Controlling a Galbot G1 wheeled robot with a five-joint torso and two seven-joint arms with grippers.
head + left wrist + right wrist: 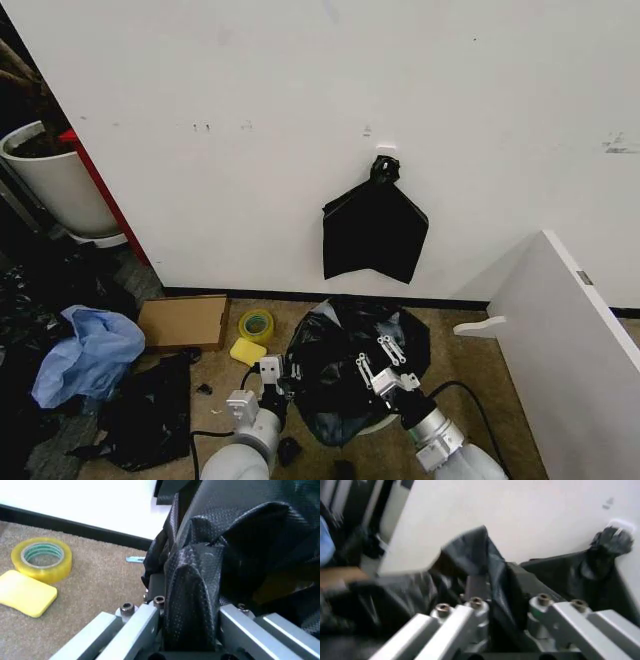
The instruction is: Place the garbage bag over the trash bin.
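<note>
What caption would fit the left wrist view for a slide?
Left end effector clamps a fold of the black garbage bag; tape roll and yellow sponge lie on the carpet.

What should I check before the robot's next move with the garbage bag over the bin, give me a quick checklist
1. Left gripper holds the garbage bag: ok, plastic pinched between its fingers.
2. Right gripper holds the bag: ok, film runs between its fingers.
3. Bag over the trash bin: cannot tell, just a pale sliver shows under the plastic.
4. Bag mouth spread open: cannot tell, it looks bunched.
5. Floor clutter clear of the arms: ok, tape roll and yellow sponge lie beside the left gripper, apart from it.
</note>
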